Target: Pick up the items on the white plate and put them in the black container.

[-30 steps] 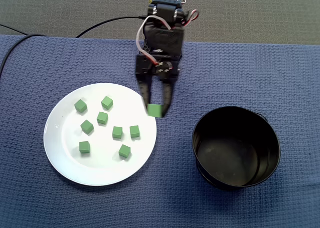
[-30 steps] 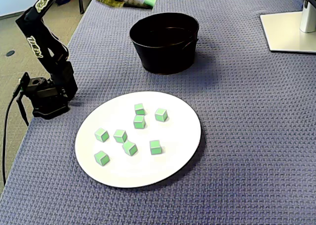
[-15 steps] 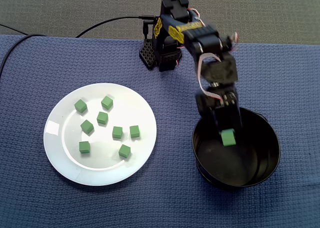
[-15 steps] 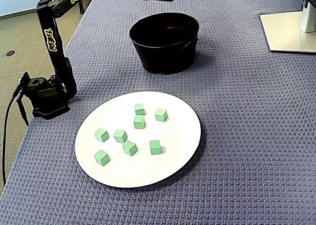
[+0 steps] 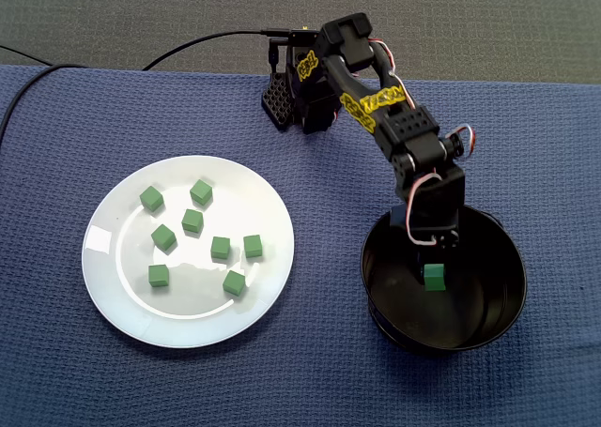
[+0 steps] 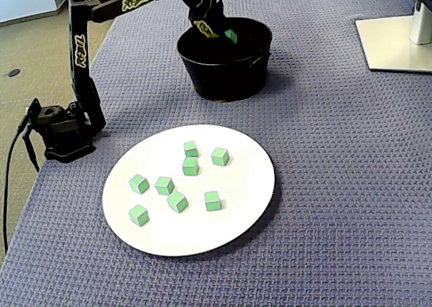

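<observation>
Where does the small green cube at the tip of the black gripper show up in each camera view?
In a fixed view: the small green cube is right of centre, inside the opening of the round black container.
In a fixed view: the small green cube is near the top, just right of centre, about level with the rim of the round black container.
Shared landmark: the round black container.

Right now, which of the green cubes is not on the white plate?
The green cube held in the gripper, inside the black container's rim. The other eight all lie on the white plate.
</observation>
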